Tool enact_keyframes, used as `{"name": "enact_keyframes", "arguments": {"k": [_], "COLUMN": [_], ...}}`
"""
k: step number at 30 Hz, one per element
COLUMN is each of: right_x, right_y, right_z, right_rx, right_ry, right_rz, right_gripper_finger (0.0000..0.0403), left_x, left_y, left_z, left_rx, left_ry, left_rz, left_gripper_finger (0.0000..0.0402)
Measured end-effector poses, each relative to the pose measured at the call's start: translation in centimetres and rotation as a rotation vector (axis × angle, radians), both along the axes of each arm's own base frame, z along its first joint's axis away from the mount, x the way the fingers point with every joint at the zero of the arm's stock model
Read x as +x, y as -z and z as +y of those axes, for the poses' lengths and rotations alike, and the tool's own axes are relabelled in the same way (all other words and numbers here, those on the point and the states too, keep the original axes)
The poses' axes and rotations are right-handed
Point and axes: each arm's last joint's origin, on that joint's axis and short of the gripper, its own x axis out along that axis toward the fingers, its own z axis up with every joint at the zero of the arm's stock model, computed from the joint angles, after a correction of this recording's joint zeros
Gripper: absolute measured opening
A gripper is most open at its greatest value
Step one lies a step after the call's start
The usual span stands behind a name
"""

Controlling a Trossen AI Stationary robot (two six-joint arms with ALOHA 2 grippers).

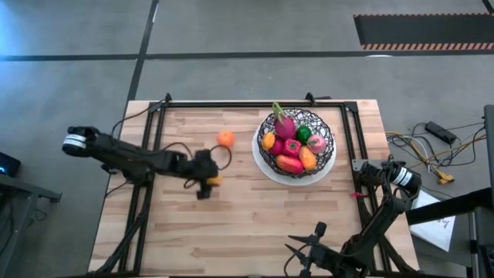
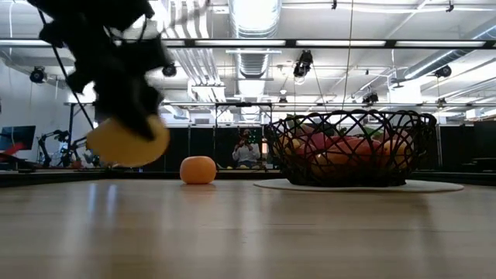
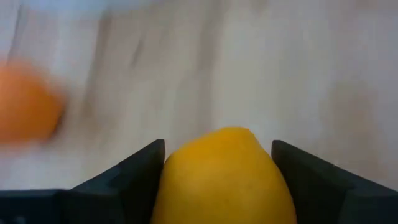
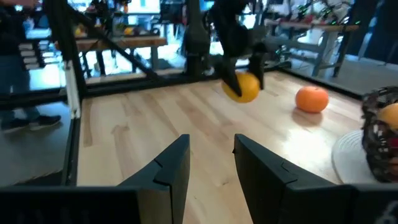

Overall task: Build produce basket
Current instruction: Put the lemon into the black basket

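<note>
The black wire basket on its white plate stands at the table's far right and holds several toy fruits. An orange fruit rests on the table left of the basket; it also shows in the low view. My left gripper is shut on a yellow fruit left of centre, above the table. My right gripper is open and empty near the table's near right edge. My left gripper pinches the yellow fruit's two sides between its two fingers. The fingers come from above, pointing down. The fruit hangs below the fingers, lifted clear of the table.
Black frame rails run along the table's left, far and right sides. Bare wood lies between the yellow fruit and the basket. Cables lie on the floor to the right of the table.
</note>
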Motion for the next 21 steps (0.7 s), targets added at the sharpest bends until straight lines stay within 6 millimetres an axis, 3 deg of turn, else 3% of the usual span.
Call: {"name": "enact_keyframes", "arguments": {"k": [10,15,21], "right_x": [1.2,3.3,7.1], "right_y": [1.2,3.5,5.7], "right_z": [-0.6,-1.8,-2.9], "right_rx": [0.048,0.055,0.027], "right_ry": [-0.065,0.016,0.063], "right_rz": [0.122,0.124,0.091], "right_gripper_finger": [0.0116,0.0133,0.0204], "left_x": [4.5,6.0,8.1], "left_y": [-3.4,-2.5,-1.7], "left_z": [-9.2,-12.1,-14.2], "left_rx": [-0.204,-0.24,-0.288], "left_ry": [0.29,0.36,0.371], "left_rz": [-0.775,-0.943,-1.07], "left_gripper_finger": [0.0257,0.0257,0.0257]}}
